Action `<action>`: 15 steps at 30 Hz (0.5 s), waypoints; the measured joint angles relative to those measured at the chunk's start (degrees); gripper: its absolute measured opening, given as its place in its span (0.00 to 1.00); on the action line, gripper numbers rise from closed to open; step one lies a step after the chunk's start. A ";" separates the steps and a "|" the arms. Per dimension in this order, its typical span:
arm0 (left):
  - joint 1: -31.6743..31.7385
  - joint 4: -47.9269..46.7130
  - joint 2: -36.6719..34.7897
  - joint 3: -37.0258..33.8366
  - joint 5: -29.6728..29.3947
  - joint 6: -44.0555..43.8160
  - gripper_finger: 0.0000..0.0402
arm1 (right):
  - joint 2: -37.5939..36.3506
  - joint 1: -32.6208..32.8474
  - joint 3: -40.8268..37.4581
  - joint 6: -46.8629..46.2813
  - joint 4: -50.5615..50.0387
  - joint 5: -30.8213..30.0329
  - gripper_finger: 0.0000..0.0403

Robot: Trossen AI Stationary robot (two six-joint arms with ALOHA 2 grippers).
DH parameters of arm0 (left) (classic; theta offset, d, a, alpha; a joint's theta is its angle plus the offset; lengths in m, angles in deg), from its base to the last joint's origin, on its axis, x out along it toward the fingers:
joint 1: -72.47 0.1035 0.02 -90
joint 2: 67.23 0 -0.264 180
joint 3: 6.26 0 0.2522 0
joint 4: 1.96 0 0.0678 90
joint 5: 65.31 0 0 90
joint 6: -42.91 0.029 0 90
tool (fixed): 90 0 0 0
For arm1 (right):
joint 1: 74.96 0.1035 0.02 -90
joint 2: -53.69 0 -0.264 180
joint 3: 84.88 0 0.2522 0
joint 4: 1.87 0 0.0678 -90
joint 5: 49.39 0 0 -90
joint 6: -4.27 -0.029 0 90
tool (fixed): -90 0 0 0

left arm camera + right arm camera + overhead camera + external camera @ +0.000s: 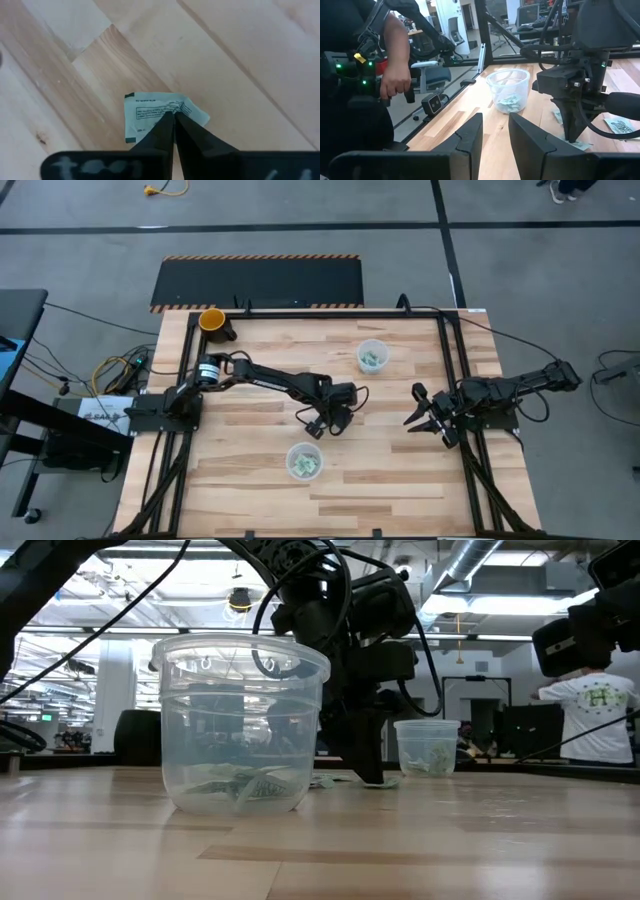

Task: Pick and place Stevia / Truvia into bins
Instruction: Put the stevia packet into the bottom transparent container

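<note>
A: Where was the left gripper [318, 427]?

B: Near the middle of the table [400, 490], between the two clear cups. Its fingers [162, 132] were pressed together on a packet [160, 114]; the wrist view showed the tips meeting on the paper, which was crumpled at the pinch.

A: Packet lifted or flat?

B: Could not tell for sure. From table height the fingertips reached right down to the wood, so I judged it at or just off the surface.

A: How did the packet lie to the fingers?

B: Its long axis ran across the fingers, and the pinch sat on one long edge, about midway along. Only part of the paper stuck out ahead of the tips.

A: Which cup was nearer?

B: The near cup [304, 462], just beside the gripper and already holding packets. The far cup [372, 357] also held some, but stood farther off.

A: Right arm?

B: Waiting at the table's right edge, right gripper [428, 417] spread, holding nothing. At least one more packet [620, 125] lay loose beside the left gripper.
</note>
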 joint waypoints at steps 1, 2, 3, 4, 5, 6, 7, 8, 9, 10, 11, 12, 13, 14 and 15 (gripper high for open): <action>0.00 -0.61 0.07 0.37 -0.63 0.13 0.00 | 0.00 0.00 0.00 0.01 0.00 0.00 0.22; 0.00 -1.35 0.12 0.76 -1.15 0.20 0.00 | 0.00 0.00 0.00 0.01 0.00 -0.01 0.22; 0.02 -2.21 0.15 1.18 -1.57 0.33 0.00 | 0.00 0.00 0.00 0.00 0.00 -0.01 0.22; 0.04 -3.22 0.21 1.72 -2.06 0.49 0.00 | 0.00 0.00 -0.02 0.01 0.00 -0.02 0.22; 0.07 -4.24 0.29 2.35 -2.62 0.74 0.00 | 0.00 -0.02 -0.02 0.02 0.00 -0.02 0.22; 0.07 -5.24 0.38 3.05 -3.41 1.15 0.00 | 0.00 -0.02 0.00 0.02 0.00 -0.02 0.22; 0.07 -6.43 0.43 3.92 -4.62 1.63 0.00 | 0.00 -0.02 0.00 0.02 0.00 -0.02 0.22; 0.07 -7.43 0.44 4.80 -6.07 2.08 0.00 | 0.00 -0.01 0.00 0.00 0.00 0.00 0.22; -0.03 -8.13 0.44 5.65 -7.73 2.62 0.00 | 0.00 -0.02 0.00 0.02 0.00 -0.02 0.22; -0.19 -8.92 0.44 6.52 -9.51 3.01 0.00 | 0.00 0.00 -0.02 0.02 0.00 -0.02 0.22; -0.39 -10.14 0.44 7.40 -11.09 3.21 0.00 | 0.00 -0.02 0.00 0.02 0.00 -0.02 0.22; -0.67 -11.84 0.44 8.42 -12.40 3.32 0.00 | 0.00 -0.01 0.00 0.02 0.00 0.00 0.22; -0.97 -13.43 0.44 9.52 -13.15 3.38 0.00 | 0.00 -0.01 0.00 0.00 0.00 -0.01 0.22; -1.32 -15.15 0.44 10.87 -13.74 3.37 0.00 | 0.00 -0.01 -0.01 0.01 0.00 -0.01 0.22; -1.62 -16.89 0.38 12.20 -14.47 3.28 0.00 | 0.00 -0.02 -0.02 0.00 0.00 0.00 0.22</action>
